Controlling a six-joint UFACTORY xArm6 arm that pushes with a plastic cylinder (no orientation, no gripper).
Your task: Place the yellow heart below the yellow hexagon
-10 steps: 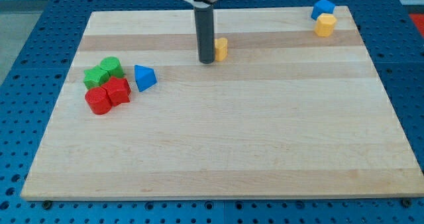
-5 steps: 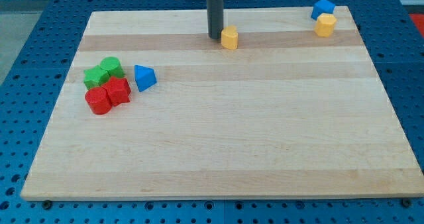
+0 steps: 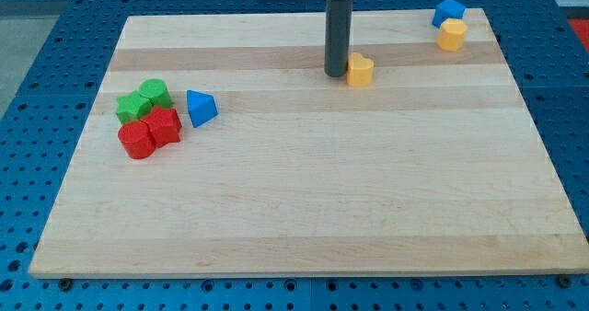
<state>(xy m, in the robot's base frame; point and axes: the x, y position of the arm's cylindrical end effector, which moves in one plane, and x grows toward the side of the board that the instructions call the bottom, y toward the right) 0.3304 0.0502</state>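
Observation:
The yellow heart (image 3: 360, 70) lies on the wooden board near the view's top middle. My tip (image 3: 336, 73) stands right against its left side. The yellow hexagon (image 3: 451, 35) sits at the view's top right corner of the board, touching a blue block (image 3: 448, 11) just above it. The heart is well to the left of the hexagon and slightly lower.
At the view's left is a cluster: two green blocks (image 3: 144, 98), two red blocks (image 3: 150, 132) and a blue triangle (image 3: 201, 108). The wooden board (image 3: 304, 201) rests on a blue perforated table.
My tip has moved right, pushing the yellow heart to the right and slightly down the board, toward the hexagon. The other blocks have not moved.

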